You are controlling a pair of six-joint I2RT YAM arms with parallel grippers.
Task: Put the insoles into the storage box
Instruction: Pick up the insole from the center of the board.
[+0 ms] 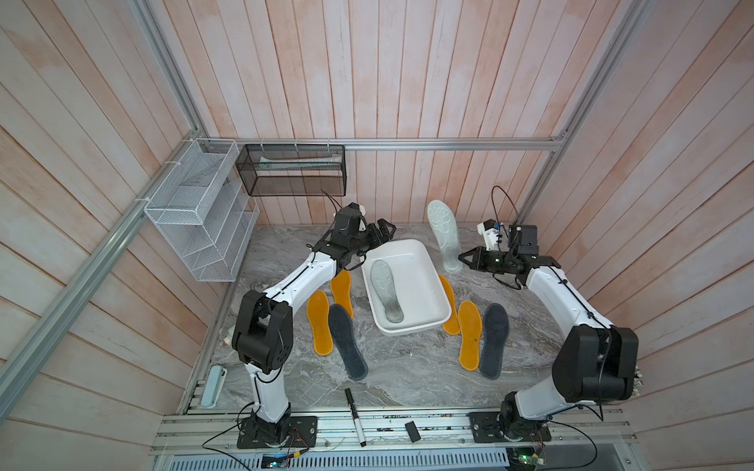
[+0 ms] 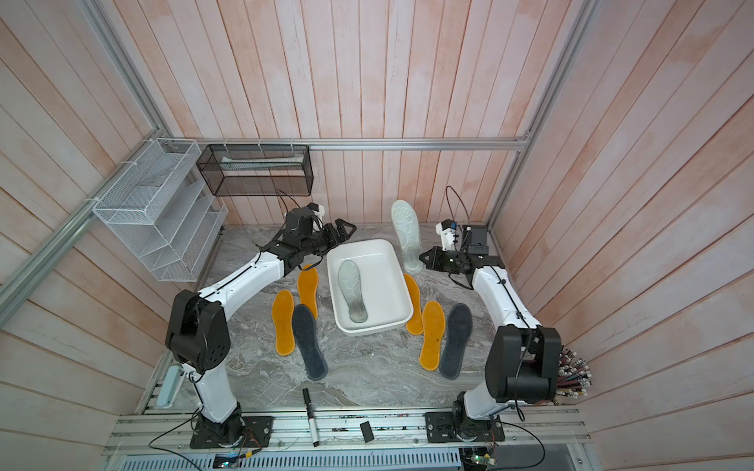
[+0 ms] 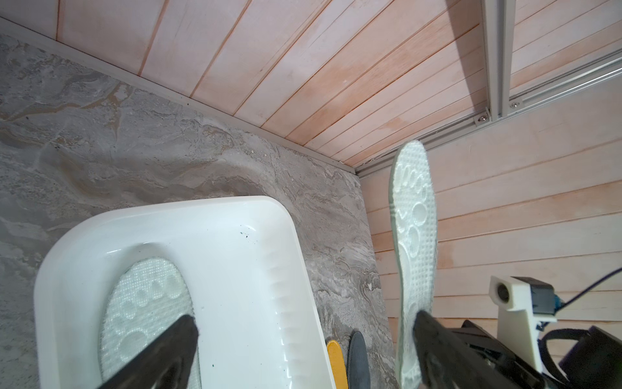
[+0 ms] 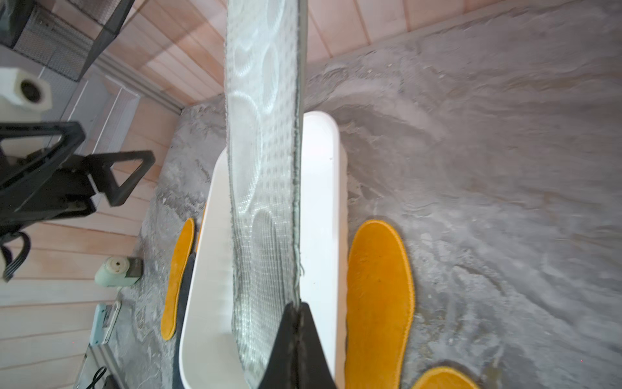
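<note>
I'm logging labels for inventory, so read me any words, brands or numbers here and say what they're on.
None can be read.
Marker pen: any print is too small to read.
Pale insole held upright: embossed footprint pattern only, no letters.

Both top views look steeply down from high up front over the whole surface (image 1: 408, 379). Each wrist view peers close along its fingers (image 3: 161, 350); all four share the storage box (image 3: 235, 262).

Four yellow insoles (image 1: 319, 322), two dark grey insoles (image 1: 348, 342), two pale insoles (image 1: 386, 291), one white box (image 1: 420, 269), one wire rack (image 1: 196, 228), one mesh basket (image 1: 293, 171) and one pen (image 1: 355, 416) are showing.
</note>
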